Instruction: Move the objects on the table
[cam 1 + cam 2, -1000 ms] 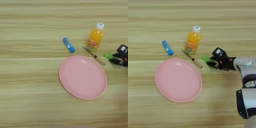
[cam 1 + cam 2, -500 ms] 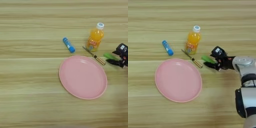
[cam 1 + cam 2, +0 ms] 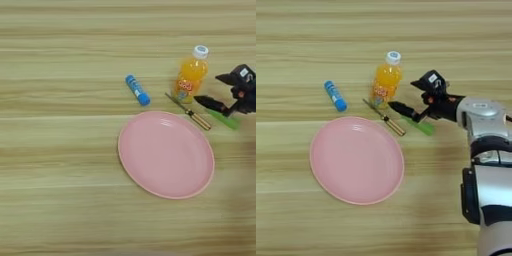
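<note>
Reaching in from the right edge of the frame, the right gripper [image 3: 411, 97] shows its jaws spread wide: one black finger points toward the upper left near the bottle, the other stretches low and leftward. The lower finger lies over the near end of the short flat green bar [image 3: 422, 126], which rests flat on the counter [image 3: 384, 40] and slants down to the right; whether the finger touches the bar cannot be told. Nothing is held between the jaws.

The small orange drink bottle [image 3: 386, 81], white cap on top, stands upright just left of the jaws, right of centre in the frame. The thin metal tool with a golden handle [image 3: 385, 118] lies on the counter just below the bottle, slanting from upper left to lower right, its handle end close to the rim of the pink plate [image 3: 356, 160]. The lower finger's tip points toward the bottle's base.

The pink plate lies below the bottle, in the lower centre-left of the right eye view, with nothing on it. A blue tube [image 3: 335, 95] lies to the left of the bottle, apart from the other items. The counter is light-brown wood with lengthwise grain stripes and fills the whole view. The silver forearm [image 3: 483, 117] runs down the right side.
</note>
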Robot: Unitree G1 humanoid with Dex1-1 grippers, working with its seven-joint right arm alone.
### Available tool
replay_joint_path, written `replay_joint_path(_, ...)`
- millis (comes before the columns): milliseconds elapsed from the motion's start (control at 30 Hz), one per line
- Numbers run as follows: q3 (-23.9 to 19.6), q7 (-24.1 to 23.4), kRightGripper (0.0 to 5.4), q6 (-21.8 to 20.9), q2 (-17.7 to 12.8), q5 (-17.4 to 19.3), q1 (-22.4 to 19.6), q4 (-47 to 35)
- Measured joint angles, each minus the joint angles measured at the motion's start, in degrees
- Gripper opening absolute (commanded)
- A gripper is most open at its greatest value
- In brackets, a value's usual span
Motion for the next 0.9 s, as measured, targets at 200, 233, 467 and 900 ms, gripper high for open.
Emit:
replay_joint_path(200,-0.8,0.0,5.36,1.8,2.8,1.7,0.0,-1.5)
replay_joint_path(233,-0.8,-0.1,5.36,1.8,3.2,1.7,0.0,-1.7)
replay_joint_path(467,-2.4,-4.7,5.36,1.9,5.0,2.8,-0.4,-1.7)
replay_joint_path(900,-5.2,-10.2,5.36,1.6,6.7,4.1,-2.6,0.0)
